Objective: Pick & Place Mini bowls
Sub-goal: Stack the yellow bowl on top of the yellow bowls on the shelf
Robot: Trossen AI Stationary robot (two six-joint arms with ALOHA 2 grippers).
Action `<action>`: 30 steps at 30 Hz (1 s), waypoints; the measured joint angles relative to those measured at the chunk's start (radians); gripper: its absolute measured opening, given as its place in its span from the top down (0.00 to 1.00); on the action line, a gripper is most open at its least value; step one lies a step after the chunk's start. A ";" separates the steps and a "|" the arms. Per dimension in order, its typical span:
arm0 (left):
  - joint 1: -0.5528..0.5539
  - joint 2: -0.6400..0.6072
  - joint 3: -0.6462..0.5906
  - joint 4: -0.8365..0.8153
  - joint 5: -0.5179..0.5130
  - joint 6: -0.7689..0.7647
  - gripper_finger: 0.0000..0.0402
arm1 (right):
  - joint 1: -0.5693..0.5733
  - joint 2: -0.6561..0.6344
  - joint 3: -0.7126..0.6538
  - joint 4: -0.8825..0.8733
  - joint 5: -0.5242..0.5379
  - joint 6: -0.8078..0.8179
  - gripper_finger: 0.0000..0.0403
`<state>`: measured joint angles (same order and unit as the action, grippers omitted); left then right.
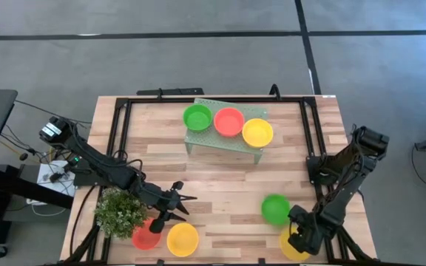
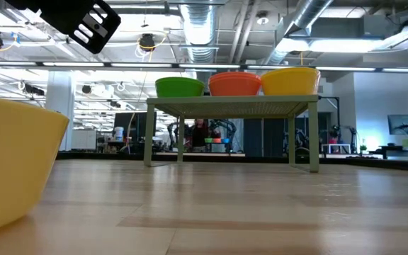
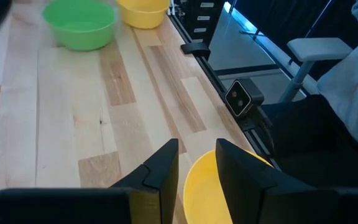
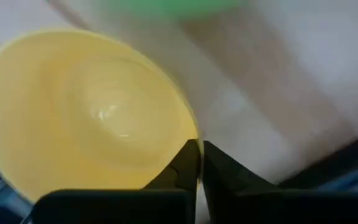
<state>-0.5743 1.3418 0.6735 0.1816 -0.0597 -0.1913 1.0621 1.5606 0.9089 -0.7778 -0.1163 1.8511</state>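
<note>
Three mini bowls, green (image 1: 197, 117), red (image 1: 228, 121) and yellow (image 1: 257, 132), stand on the pale green rack (image 1: 224, 145). A green bowl (image 1: 275, 209) sits on the table at the right. My right gripper (image 1: 300, 238) is shut on a yellow bowl (image 4: 86, 112) at the near right corner. A red bowl (image 1: 146, 235) and a yellow bowl (image 1: 182, 239) sit at the near left by the plant (image 1: 119, 212). My left gripper (image 3: 196, 149) is open above the table, just behind that yellow bowl (image 3: 216, 193), touching nothing. My right gripper pinches the yellow bowl's rim (image 4: 190, 134) between its two fingertips, coming from above. The bowl's hollow faces the wrist camera. Whether the bowl rests on the table or is lifted, I cannot tell.
The bushy plant stands at the table's near left edge beside the red bowl. A small camera (image 3: 241, 99) sits on the table's near rail. Bare wood (image 1: 220, 185) lies between the rack and the near bowls. Black rails frame the table.
</note>
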 joint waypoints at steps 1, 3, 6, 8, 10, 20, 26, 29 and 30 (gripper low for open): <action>0.000 0.000 0.000 0.001 0.000 0.000 0.73 | -0.008 -0.005 0.001 0.007 -0.023 0.000 0.98; 0.000 0.000 0.000 0.001 0.000 0.000 0.73 | -0.022 -0.021 0.000 0.000 -0.053 -0.002 0.97; 0.000 0.000 0.000 0.002 0.000 0.000 0.73 | -0.050 -0.069 0.006 -0.012 -0.081 -0.003 0.98; 0.000 0.000 0.000 0.003 0.000 0.000 0.73 | -0.073 -0.109 0.027 -0.050 -0.075 -0.031 0.99; 0.000 0.000 0.000 0.004 0.000 0.000 0.73 | -0.105 -0.153 0.060 -0.109 -0.048 -0.069 0.98; 0.000 0.000 0.000 0.010 0.000 0.028 0.73 | -0.393 -0.329 0.223 -0.440 0.280 -0.509 0.98; 0.000 0.000 0.000 0.014 0.000 0.030 0.73 | -0.613 -0.384 0.319 -0.445 0.397 -0.780 0.99; 0.000 0.000 0.000 0.015 0.000 0.030 0.73 | -0.719 -0.389 0.379 -0.446 0.430 -0.894 0.99; 0.000 0.000 0.000 0.015 0.000 0.030 0.73 | -0.752 -0.389 0.399 -0.446 0.438 -0.930 0.99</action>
<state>-0.5740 1.3418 0.6735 0.1963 -0.0597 -0.1612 0.3101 1.1713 1.3084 -1.2234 0.3214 0.9215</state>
